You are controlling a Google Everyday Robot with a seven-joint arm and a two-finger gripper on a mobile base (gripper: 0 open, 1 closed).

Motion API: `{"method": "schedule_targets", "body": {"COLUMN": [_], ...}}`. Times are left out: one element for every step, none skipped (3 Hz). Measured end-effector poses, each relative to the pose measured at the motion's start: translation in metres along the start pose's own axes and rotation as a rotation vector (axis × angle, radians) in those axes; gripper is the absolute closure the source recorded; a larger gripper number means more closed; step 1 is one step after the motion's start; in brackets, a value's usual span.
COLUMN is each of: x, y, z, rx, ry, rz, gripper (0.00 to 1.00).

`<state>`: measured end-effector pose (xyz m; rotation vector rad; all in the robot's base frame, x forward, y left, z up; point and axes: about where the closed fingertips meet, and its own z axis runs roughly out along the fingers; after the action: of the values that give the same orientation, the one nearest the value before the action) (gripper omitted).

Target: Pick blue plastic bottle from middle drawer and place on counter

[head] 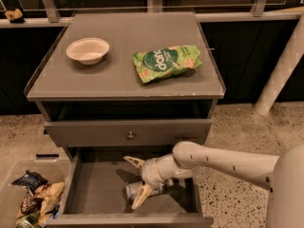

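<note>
Tool [137,181] sits in middle drawer [90,184], fingers apart around blue plastic bottle [131,191] lying there.

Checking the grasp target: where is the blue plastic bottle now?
In the camera view, the blue plastic bottle lies on the floor of the middle drawer, near its centre front, at the open gripper entering from the picture's right.
</note>
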<state>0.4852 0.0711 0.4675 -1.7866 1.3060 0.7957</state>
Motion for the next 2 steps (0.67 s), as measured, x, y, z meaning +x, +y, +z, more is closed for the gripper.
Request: {"method": "schedule_targets", "body": {"x": [0.003, 0.018], "y": [-0.001, 0.008], "z": [0.006, -0.002], "rx": [0.013, 0.007], "ry": [0.082, 0.318], "rz": [0.013, 0.032], "gripper": [0.0, 0.0]}}
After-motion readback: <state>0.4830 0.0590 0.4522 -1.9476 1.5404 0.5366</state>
